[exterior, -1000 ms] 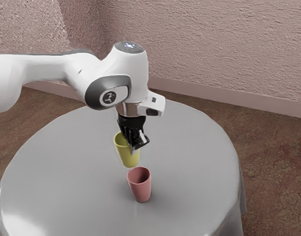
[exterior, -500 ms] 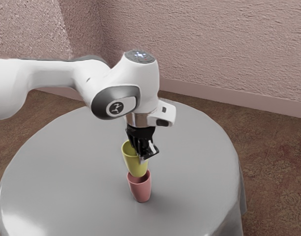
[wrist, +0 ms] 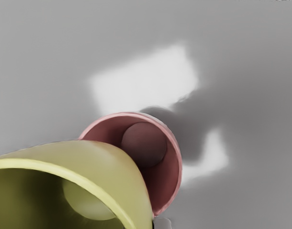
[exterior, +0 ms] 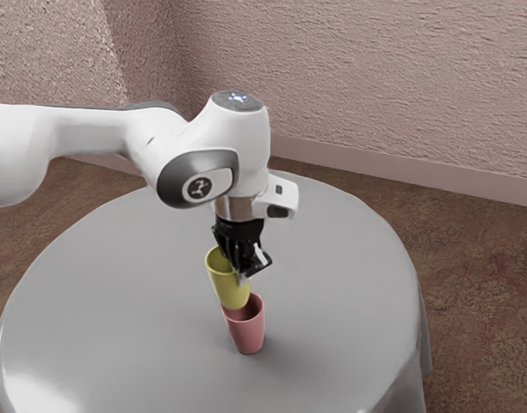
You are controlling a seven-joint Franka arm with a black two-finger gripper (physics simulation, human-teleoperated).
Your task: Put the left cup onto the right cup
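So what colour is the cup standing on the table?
Dusty pink. The bottom cup, under the held yellow cup, shows best in the wrist view.

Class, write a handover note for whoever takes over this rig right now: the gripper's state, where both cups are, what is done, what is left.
Gripper: shut on the yellow cup, gripping at its rim.
Yellow cup: held tilted off the table, its base at the mouth of the pink cup. The wrist view shows it off-centre and not seated.
Pink cup: upright on the grey table.
Done: yellow cup grasped and brought to the pink cup.
Left: probably centre and straighten it, lower it in, then release.
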